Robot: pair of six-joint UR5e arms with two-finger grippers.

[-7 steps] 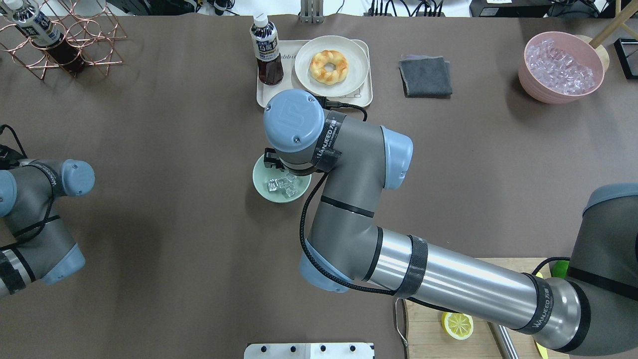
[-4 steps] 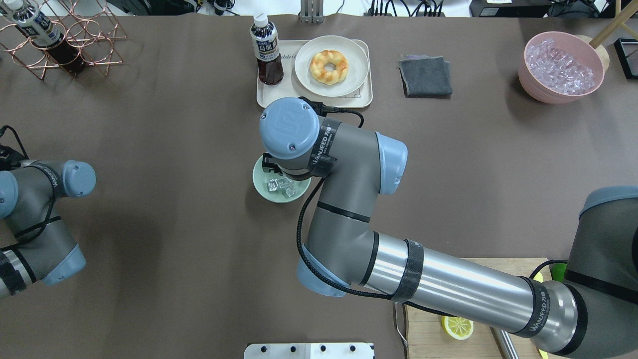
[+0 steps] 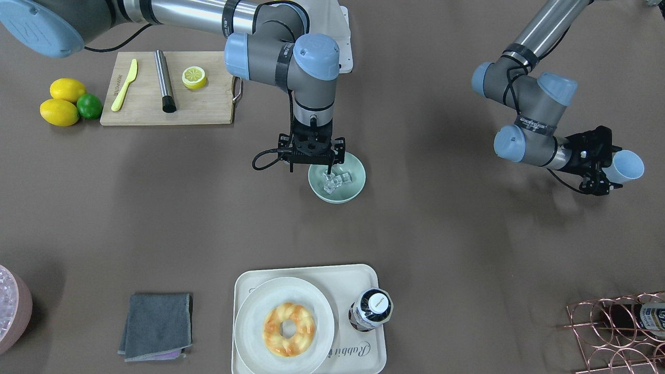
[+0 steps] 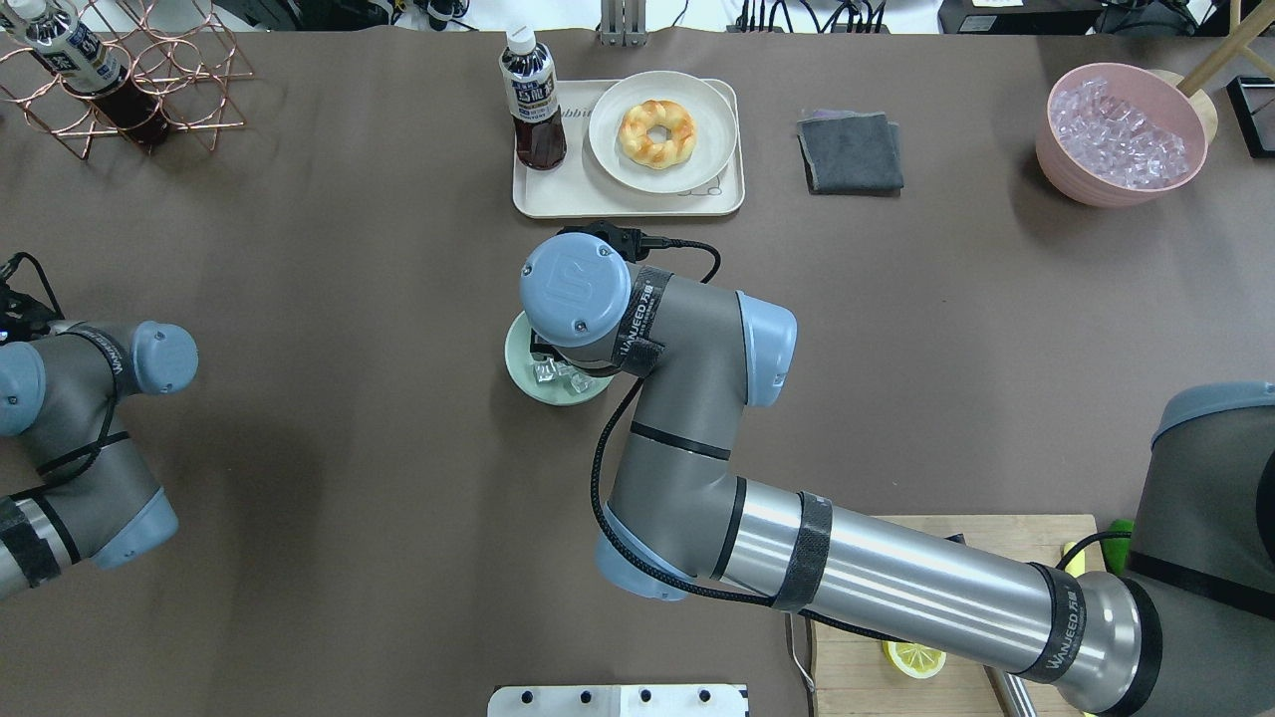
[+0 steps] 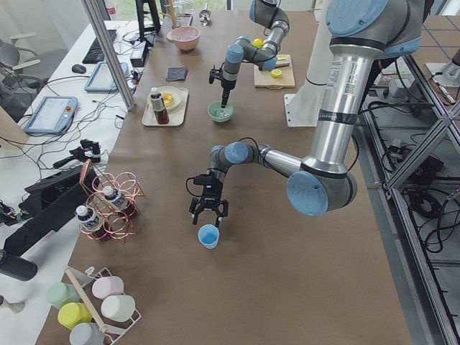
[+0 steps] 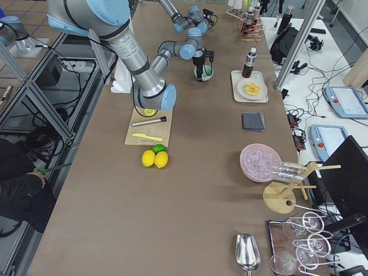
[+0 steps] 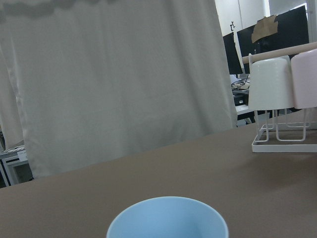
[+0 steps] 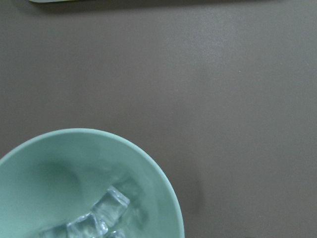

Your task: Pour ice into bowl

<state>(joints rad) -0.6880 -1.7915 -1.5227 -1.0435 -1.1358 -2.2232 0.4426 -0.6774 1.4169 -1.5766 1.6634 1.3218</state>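
Note:
The pale mint-green bowl (image 3: 349,190) stands mid-table with a few clear ice cubes (image 3: 335,182) in it. It also shows in the overhead view (image 4: 521,373) and the right wrist view (image 8: 74,158), where the ice (image 8: 99,218) lies at the bottom. My right gripper (image 3: 310,169) points straight down, open, with one finger inside the bowl and one outside its rim. My left gripper (image 3: 614,171) is level near the table's left end. Its fingers are spread wider than the light blue cup (image 3: 629,165), which stands upright at their tips.
A tray (image 4: 538,199) with a donut plate and a bottle lies beyond the bowl. A pink bowl (image 4: 1071,184) of ice is far right. A grey cloth (image 4: 850,149), a cutting board (image 3: 202,109), lemons and a copper rack (image 3: 613,327) are around.
My right wrist has moved lower over the bowl, so it hides more of it. The left arm has shifted slightly to the right.

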